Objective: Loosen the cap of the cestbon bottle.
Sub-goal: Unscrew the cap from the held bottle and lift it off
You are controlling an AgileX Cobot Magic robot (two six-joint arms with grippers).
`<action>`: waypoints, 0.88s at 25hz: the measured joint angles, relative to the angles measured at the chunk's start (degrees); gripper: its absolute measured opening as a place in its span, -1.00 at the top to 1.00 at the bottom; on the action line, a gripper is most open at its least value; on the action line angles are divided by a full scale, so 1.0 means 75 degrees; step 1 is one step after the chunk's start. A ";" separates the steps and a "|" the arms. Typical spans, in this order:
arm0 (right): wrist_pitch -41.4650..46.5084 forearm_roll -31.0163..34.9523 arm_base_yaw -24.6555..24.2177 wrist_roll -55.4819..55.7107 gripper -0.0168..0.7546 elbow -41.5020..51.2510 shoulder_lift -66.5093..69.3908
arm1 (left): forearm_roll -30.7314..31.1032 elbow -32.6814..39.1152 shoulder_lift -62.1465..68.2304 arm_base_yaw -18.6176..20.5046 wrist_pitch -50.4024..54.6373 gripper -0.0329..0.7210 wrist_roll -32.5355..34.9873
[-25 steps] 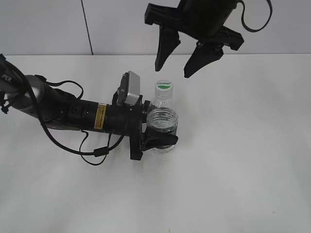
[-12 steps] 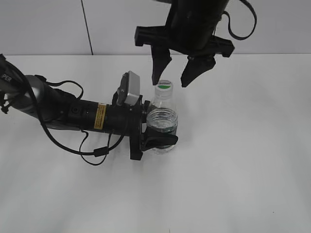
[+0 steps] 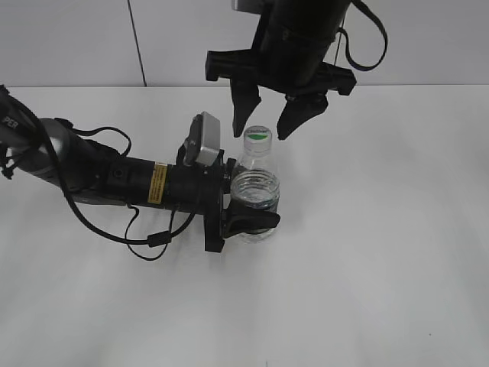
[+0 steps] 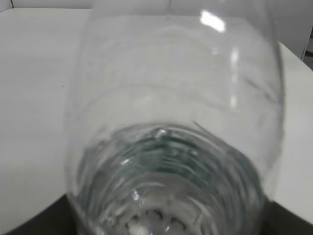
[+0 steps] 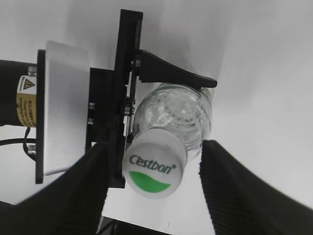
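On the white counter (image 3: 367, 252) nearest me, the small clear ribbed plastic cestbon bottle (image 3: 254, 200) stands upright with a little water low inside. My left gripper (image 3: 256, 206) lies level, its fingers (image 3: 252, 222) clamped round the bottle's body. Above that sits the round white screw cap with the green leaf mark (image 3: 257, 136), on the neck. Farther back, my right gripper (image 3: 269, 126) has come down and leftward since a second ago: its black fingers (image 3: 243, 107), spread wide, now hang either side of the cap, holding nothing.
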 joint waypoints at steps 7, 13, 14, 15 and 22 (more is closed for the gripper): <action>-0.0039 0.0032 0.0000 -0.0111 -0.19 -0.0035 0.0043 | 0.0000 0.0000 0.0000 0.0000 0.0000 -0.16 0.0000; -0.0042 0.0126 0.0000 -0.0243 -0.16 -0.0035 0.0088 | 0.0000 0.0000 0.0000 0.0000 0.0000 -0.16 0.0000; -0.0042 0.0126 0.0000 -0.0250 -0.16 -0.0035 0.0088 | 0.0000 0.0000 0.0000 0.0000 0.0000 -0.16 0.0000; -0.0026 0.0126 0.0000 -0.0253 -0.16 -0.0035 0.0088 | 0.0000 0.0000 0.0000 0.0000 0.0000 -0.16 0.0000; 0.0213 0.0126 0.0000 -0.0269 -0.16 -0.0035 0.0088 | -0.0007 0.0000 0.0000 0.0000 0.0000 -0.16 0.0000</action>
